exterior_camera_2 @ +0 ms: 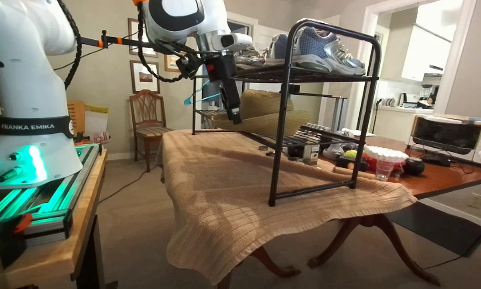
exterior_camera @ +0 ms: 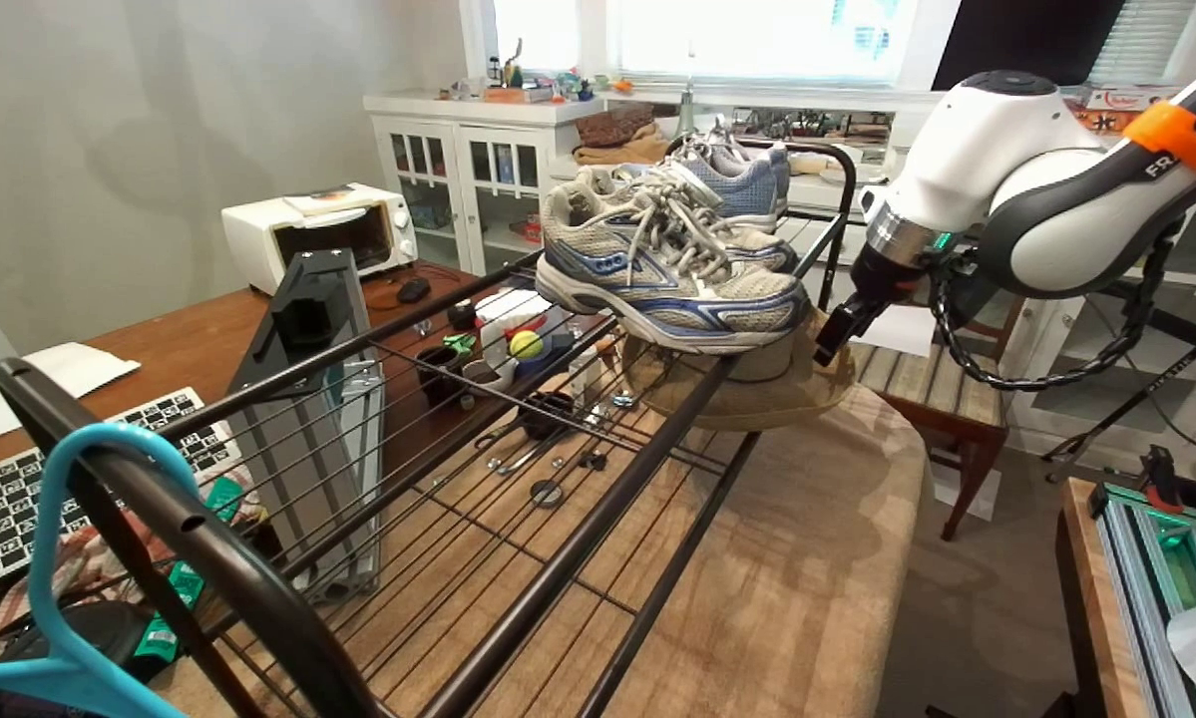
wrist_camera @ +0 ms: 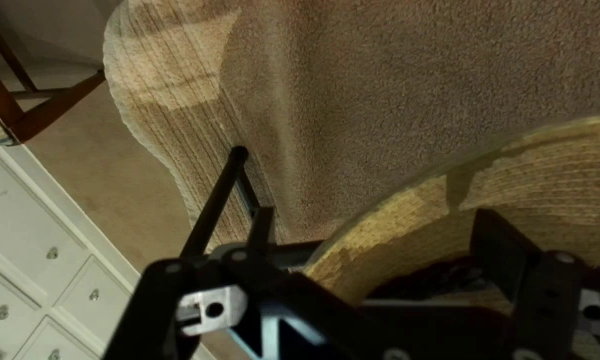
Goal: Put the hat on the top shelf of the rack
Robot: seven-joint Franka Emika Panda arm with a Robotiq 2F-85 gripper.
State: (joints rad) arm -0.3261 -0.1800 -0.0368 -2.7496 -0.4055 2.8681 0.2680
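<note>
The tan straw hat [exterior_camera: 772, 404] sits low in the rack, under the top shelf, with its crown up and its brim sticking out past the rack's front. It also shows in an exterior view [exterior_camera_2: 266, 105]; its contact with the lower tier is hidden. The top shelf [exterior_camera: 598, 529] of black wire carries sneakers at one end and also shows in an exterior view [exterior_camera_2: 328, 77]. My gripper [exterior_camera: 830, 339] is beside the hat's brim [exterior_camera_2: 234, 116], pointing down. In the wrist view the gripper [wrist_camera: 375, 217] is open, fingers wide apart, with the hat brim [wrist_camera: 545, 175] across the gap.
White-blue sneakers [exterior_camera: 672, 269] stand on the top shelf above the hat. A rack end frame [exterior_camera_2: 282, 132] rises near the gripper. A blue hanger [exterior_camera: 69, 558] hangs on the far end. A tan towel [exterior_camera_2: 224, 180] covers the table; tools, a toaster oven [exterior_camera_2: 445, 134] and a chair [exterior_camera: 917, 389] surround it.
</note>
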